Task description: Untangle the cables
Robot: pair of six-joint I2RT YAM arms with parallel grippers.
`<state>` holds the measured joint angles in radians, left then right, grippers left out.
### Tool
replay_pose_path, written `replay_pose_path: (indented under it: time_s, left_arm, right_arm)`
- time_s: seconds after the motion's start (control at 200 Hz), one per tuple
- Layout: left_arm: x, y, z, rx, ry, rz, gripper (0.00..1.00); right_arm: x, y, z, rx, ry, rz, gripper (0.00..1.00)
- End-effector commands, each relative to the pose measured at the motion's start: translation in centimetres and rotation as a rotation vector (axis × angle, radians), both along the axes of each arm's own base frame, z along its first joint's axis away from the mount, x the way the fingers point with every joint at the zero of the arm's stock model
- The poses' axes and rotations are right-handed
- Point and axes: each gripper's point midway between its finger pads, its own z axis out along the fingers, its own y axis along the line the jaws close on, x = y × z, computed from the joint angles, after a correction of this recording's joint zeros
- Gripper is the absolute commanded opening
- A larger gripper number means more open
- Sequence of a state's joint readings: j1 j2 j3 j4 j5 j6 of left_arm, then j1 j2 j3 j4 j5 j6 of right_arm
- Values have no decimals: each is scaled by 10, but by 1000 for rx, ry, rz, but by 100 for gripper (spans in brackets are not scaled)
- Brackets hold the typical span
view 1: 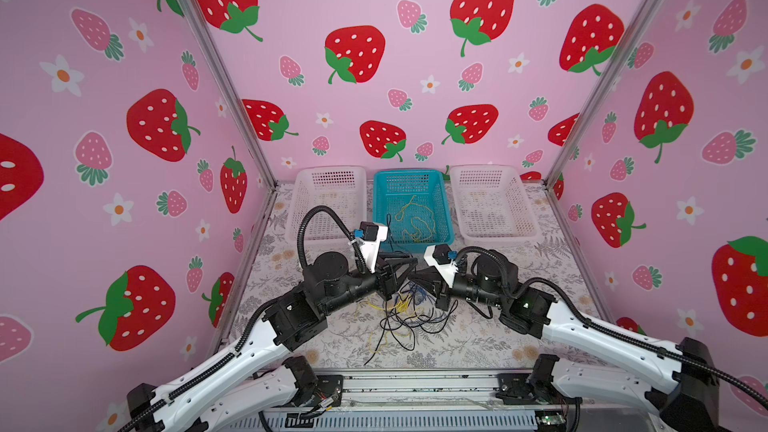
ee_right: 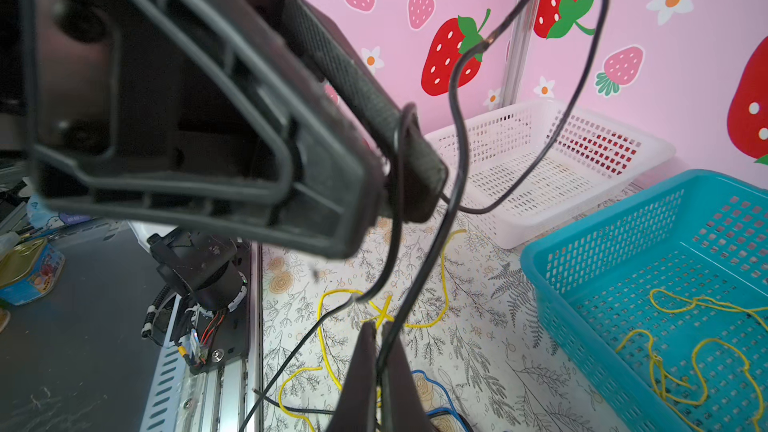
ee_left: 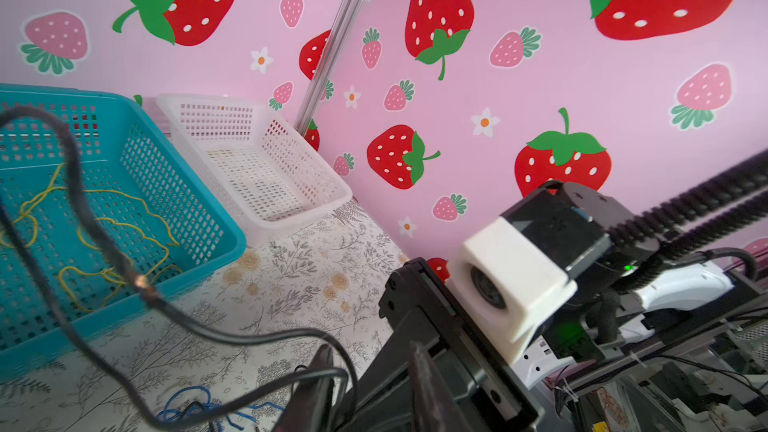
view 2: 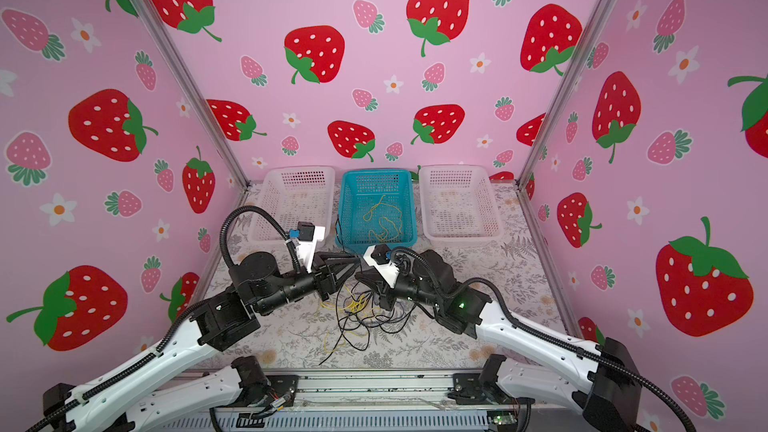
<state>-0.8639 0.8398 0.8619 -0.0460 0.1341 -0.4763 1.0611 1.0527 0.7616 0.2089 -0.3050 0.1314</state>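
Observation:
The cables (view 1: pixel 405 317) lie as a tangle of black, yellow and blue wire on the floral mat, under both grippers in both top views (view 2: pixel 357 313). My right gripper (ee_right: pixel 378 326) is shut on a black cable (ee_right: pixel 453 118) that rises in a loop. That cable (ee_left: pixel 232 336) also hooks round one finger of my left gripper (ee_left: pixel 370 351), whose jaws stand apart with nothing clamped between them. The two grippers (view 1: pixel 413 261) (view 1: pixel 410 280) nearly meet tip to tip above the tangle. A blue cable (ee_left: pixel 187 405) and a yellow cable (ee_right: pixel 444 268) lie on the mat below.
A blue basket (view 1: pixel 409 174) at the back middle holds a yellow cable (view 1: pixel 415 218). White baskets (view 1: pixel 328 172) (view 1: pixel 484 170) flank it. Pink walls close in three sides. A metal rail (view 1: pixel 415 384) runs along the front edge.

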Motion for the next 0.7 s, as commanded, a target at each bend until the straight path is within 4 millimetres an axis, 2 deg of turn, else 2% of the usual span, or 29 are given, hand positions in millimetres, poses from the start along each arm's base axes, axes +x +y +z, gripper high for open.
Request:
replay_pose_path:
  time_s: [0.0,0.195,0.45,0.57,0.695]
  left_arm:
    - [7,9,13,38,-48,55,39]
    - [14,11,8,60,-40,95,48]
    - [15,4,9,14,-22,76,48]
    - [14,4,10,-6,-21,70,42]
    - [12,2,9,-13,-12,58,30]
  right_arm:
    - [-3,-1,19,30,-45,19,0]
    - [-7,2,15,19,-31,44,0]
    - [-15,10,15,13,-35,76,0]
    - [-17,13,11,2,-31,84,0]
    - [-16,13,11,1,-36,77,0]
